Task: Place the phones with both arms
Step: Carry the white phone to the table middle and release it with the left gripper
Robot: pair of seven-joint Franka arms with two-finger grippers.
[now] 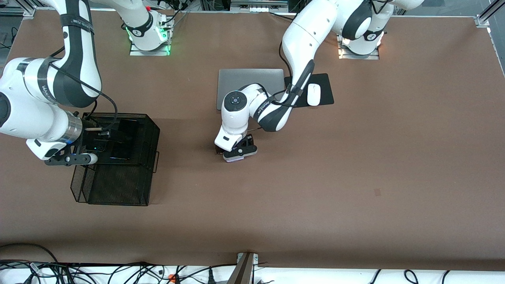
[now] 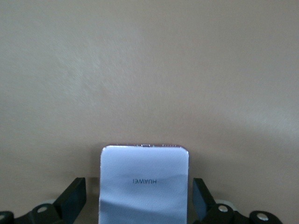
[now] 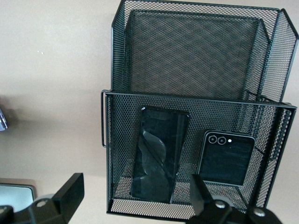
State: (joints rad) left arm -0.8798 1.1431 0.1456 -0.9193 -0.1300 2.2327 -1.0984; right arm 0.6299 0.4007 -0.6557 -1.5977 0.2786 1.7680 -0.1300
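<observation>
The pale phone lies flat on the brown table, near the middle. Our left gripper is low over it, with a finger on each side, open and not squeezing. We think it has just let go of the phone and is moving off. From the phone, the laptop is at about 12 o'clock and the mesh basket at 9 o'clock. The long black phone and the small black phone already lean inside the basket. Our right gripper hangs over the basket, open and empty, waiting.

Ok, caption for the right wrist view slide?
Open right tool over mesh basket holding long black phone and squarish black phone.
</observation>
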